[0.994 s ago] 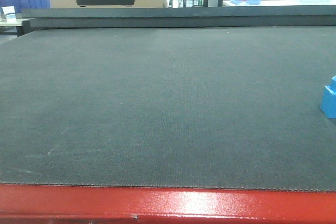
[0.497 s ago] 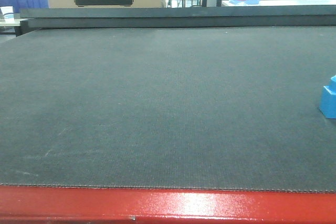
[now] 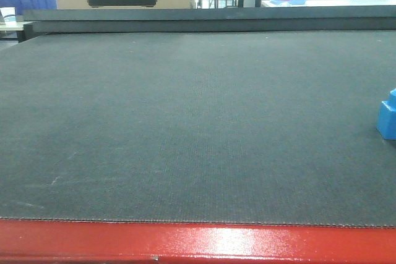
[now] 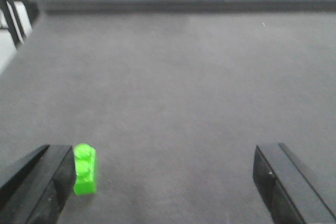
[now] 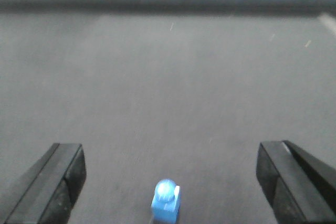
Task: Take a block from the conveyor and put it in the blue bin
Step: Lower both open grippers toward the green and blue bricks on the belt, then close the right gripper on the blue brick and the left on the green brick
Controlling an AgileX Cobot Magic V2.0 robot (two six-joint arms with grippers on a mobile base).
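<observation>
Right gripper (image 5: 170, 174) hung wide open, empty. One blue block (image 5: 166, 201) sat near on the conveyor (image 3: 185, 122) between its fingers, stud up, long axis unclear. Left gripper (image 4: 165, 182) gaped empty too, with one green brick (image 4: 85, 170) just beside its left finger, lengthwise near-to-far.

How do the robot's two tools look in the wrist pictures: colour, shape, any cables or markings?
Of the left tool and the right tool only the fingers show. On both they are black, slightly glossy, blocky bars with flat ends and bevelled edges. No cables, markings or arm links are in view.
</observation>
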